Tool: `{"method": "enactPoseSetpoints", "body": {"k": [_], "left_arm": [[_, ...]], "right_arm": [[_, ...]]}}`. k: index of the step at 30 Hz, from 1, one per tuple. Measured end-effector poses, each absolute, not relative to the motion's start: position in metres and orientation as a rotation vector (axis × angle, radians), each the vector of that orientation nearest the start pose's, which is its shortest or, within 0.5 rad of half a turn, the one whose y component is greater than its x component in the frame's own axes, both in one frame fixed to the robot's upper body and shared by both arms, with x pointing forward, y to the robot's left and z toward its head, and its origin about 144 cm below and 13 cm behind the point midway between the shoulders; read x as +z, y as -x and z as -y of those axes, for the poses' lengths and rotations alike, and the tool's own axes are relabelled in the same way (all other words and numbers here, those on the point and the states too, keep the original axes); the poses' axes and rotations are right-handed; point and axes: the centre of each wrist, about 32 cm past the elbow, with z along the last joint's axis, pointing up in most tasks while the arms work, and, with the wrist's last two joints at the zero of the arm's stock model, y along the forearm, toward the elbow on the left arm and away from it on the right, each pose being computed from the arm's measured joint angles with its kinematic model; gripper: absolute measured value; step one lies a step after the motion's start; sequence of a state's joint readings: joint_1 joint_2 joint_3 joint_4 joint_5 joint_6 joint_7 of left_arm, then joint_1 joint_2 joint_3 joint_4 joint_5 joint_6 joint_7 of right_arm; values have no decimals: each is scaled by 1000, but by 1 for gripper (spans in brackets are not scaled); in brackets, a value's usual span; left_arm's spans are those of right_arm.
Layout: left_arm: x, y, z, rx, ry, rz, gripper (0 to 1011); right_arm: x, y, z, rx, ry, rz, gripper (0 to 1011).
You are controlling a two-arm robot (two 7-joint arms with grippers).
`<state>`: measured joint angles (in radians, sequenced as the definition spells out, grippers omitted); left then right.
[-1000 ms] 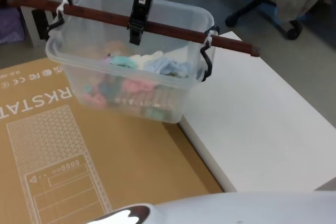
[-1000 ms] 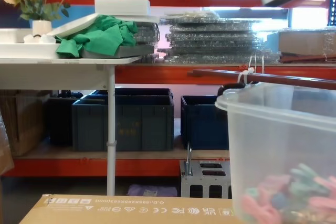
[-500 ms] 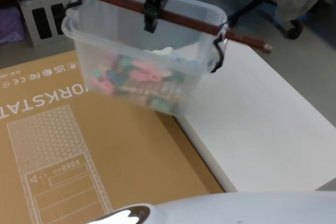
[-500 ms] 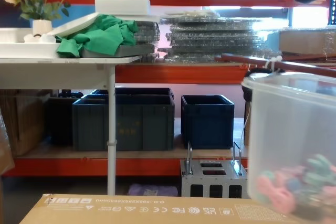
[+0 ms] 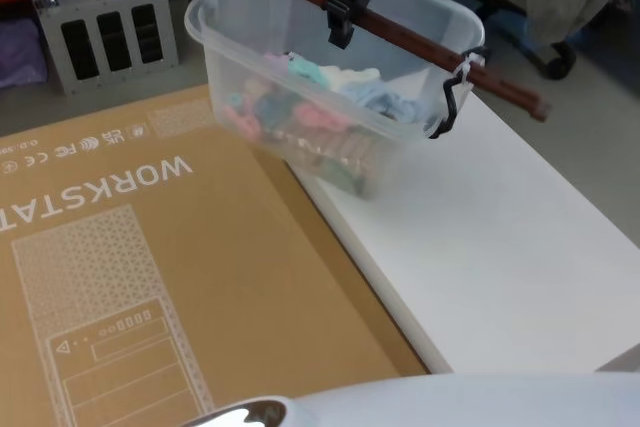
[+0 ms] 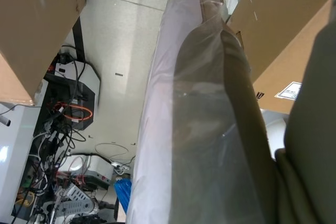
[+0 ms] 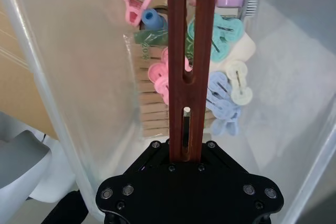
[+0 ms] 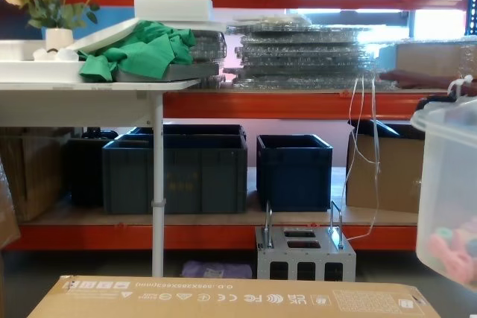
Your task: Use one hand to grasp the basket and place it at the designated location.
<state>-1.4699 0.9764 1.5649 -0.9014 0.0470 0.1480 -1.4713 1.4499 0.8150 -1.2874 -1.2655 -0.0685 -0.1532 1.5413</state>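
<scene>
The basket [image 5: 235, 62] is a translucent milky tub holding pink, blue and pale clips, with a dark brown bar handle [image 5: 420, 42] tied across its top. It hangs tilted in the air over the seam between the cardboard box and the white table. My right gripper [image 5: 339, 27] comes down from above and is shut on the middle of the handle. In the right wrist view the right gripper [image 7: 190, 153] clamps the slotted handle [image 7: 191, 51] above the clips. The basket [image 8: 451, 184] shows at the right edge of the chest view. My left arm is parked low beside cardboard boxes.
A large printed cardboard box [image 5: 150, 267] lies in front at the left. The white table [image 5: 500, 237] stretches to the right. A grey metal block [image 5: 100, 22] stands on the floor behind the box. An office chair [image 5: 545, 17] stands at the back right. Dark blue crates [image 8: 175, 169] sit on the lower shelf of the far shelving.
The right gripper has carried the basket to the right and farther away, from over the cardboard box toward the white table. In the chest view it has slid to the right edge.
</scene>
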Motion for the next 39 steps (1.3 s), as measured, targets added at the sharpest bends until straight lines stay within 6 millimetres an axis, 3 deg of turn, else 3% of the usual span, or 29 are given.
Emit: {"method": "enactPoseSetpoints", "body": {"k": [8,21,39], "left_arm": [[1394,-616,-497,176,-1629,-169,0],[1394,-616,-497,176,-1629,-168,0],[1394,-616,-497,176,-1629,-169,0]], "right_arm": [[1469,-627,318,297,1422,561,0],[1460,-629,355,233,1427,426,0],[1447,-611,409,109,1424,258,0]]}}
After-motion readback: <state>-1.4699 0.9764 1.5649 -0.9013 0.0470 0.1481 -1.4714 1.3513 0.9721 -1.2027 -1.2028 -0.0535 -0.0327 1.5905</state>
